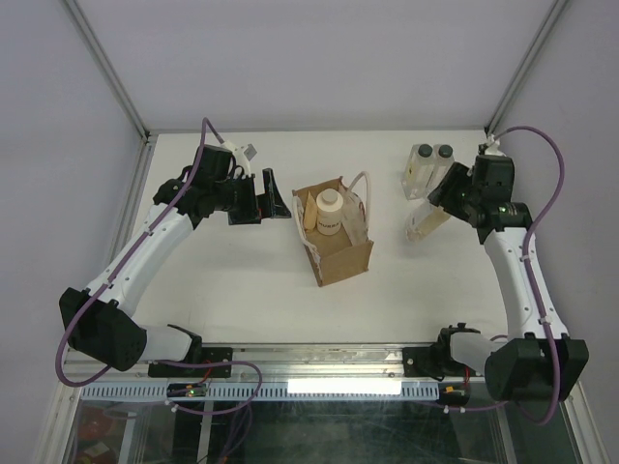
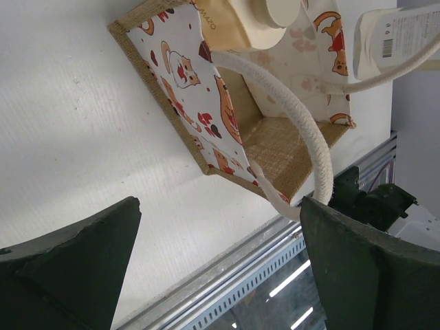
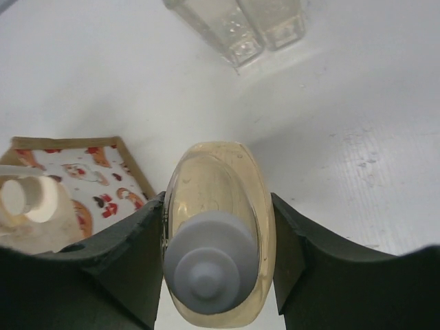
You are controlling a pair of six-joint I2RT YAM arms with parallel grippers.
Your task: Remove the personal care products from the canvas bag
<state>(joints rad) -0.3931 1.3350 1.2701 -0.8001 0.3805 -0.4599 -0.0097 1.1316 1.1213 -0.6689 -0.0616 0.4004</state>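
Clamped in your right tool [image 3: 218, 230], a pale bottle [image 3: 214, 180] tilts near 2 clear bottles [image 1: 430, 160]; release it tilted and it may topple them. Left tool [image 2: 220, 206] gapes beside the bag [image 1: 344, 261].

- Looks like a robot lab.
- White table [image 1: 242, 290] boxed in by plain grey walls [image 1: 309, 58] and metal bars [image 1: 106, 68].
- Two robot arms [image 1: 155, 246] bolted on, with purple cables [image 1: 532, 129].
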